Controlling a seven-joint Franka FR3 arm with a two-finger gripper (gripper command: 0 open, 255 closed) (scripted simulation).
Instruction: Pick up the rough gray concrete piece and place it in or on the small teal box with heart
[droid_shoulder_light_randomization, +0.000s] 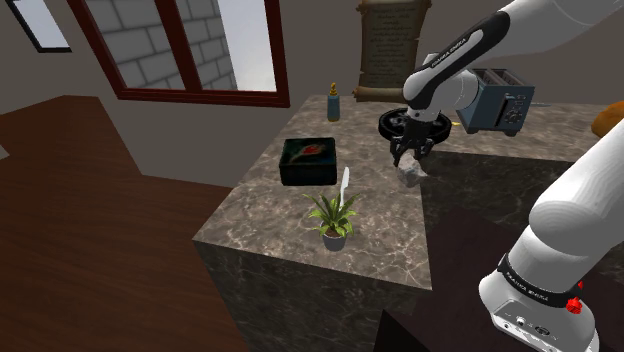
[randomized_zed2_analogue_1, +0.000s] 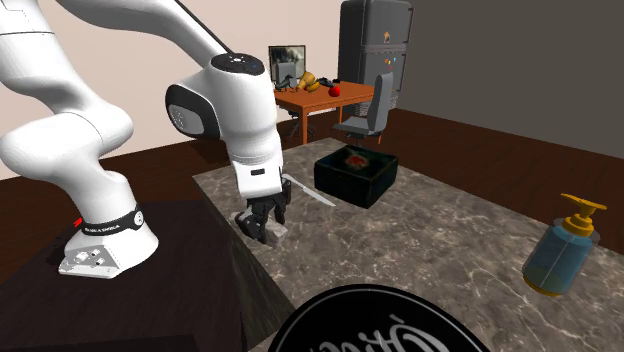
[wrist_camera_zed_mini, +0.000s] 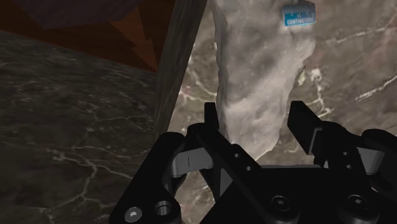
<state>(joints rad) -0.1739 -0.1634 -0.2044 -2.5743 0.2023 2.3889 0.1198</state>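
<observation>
The rough gray concrete piece (droid_shoulder_light_randomization: 411, 177) (wrist_camera_zed_mini: 261, 70) lies on the marble counter (droid_shoulder_light_randomization: 262, 218) near the edge closest to the arm's stand. My gripper (droid_shoulder_light_randomization: 410, 160) (randomized_zed2_analogue_1: 262, 226) (wrist_camera_zed_mini: 256, 114) points down over it, open, one finger on each side. In the wrist view one finger sits at the piece's edge and a gap shows at the other. The piece carries a small blue label at its far end. The dark teal box (droid_shoulder_light_randomization: 307, 161) (randomized_zed2_analogue_1: 357, 173), with a red heart on its lid, stands closed on the counter, farther toward the shoulder view's left.
A small potted plant (droid_shoulder_light_randomization: 333, 220) stands near the counter's front edge, with a thin white strip (droid_shoulder_light_randomization: 345, 183) (randomized_zed2_analogue_1: 308, 192) between it and the box. A blue pump bottle (droid_shoulder_light_randomization: 332, 103) (randomized_zed2_analogue_1: 563, 246) and a toaster (droid_shoulder_light_randomization: 500, 100) stand farther back.
</observation>
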